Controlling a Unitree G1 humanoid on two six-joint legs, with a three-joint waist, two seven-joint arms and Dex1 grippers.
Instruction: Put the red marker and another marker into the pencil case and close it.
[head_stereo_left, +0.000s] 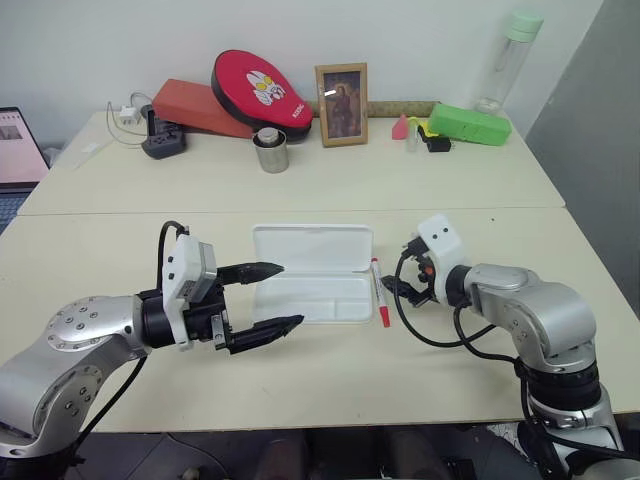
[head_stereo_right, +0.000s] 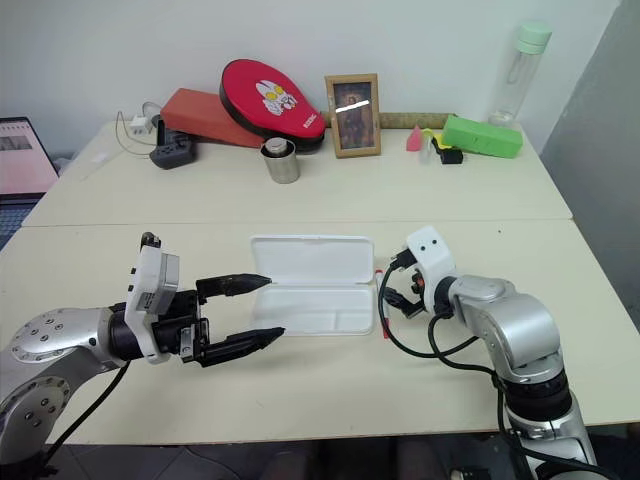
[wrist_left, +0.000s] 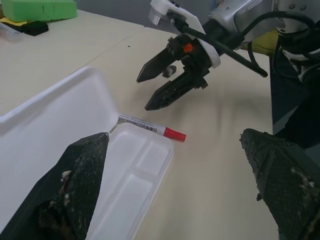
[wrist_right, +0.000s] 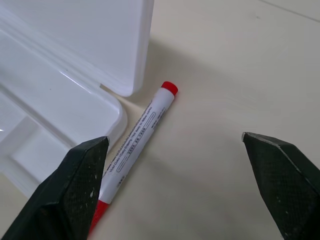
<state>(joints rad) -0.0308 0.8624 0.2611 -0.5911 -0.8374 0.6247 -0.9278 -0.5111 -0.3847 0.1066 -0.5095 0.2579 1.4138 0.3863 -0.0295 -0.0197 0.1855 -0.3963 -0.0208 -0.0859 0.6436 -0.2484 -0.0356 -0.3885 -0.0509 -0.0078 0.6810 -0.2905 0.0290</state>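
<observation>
Marker (wrist_right: 141, 131), red-capped, lies against the open case (head_stereo_left: 310, 275) on its right side; right gripper (wrist_left: 161, 90) spread wide, empty, poised to take it; left gripper (head_stereo_left: 258, 300) likewise.

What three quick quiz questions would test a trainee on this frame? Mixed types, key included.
1. True or false: the red marker lies inside the pencil case.
2. Which gripper is nearer the red marker? A) left gripper B) right gripper
3. Fill in: the case lid is ____ (open/closed).

Key:
1. False. It lies on the table beside the case's edge.
2. B. It hangs open just by the marker.
3. Open, with the tray empty.
</observation>
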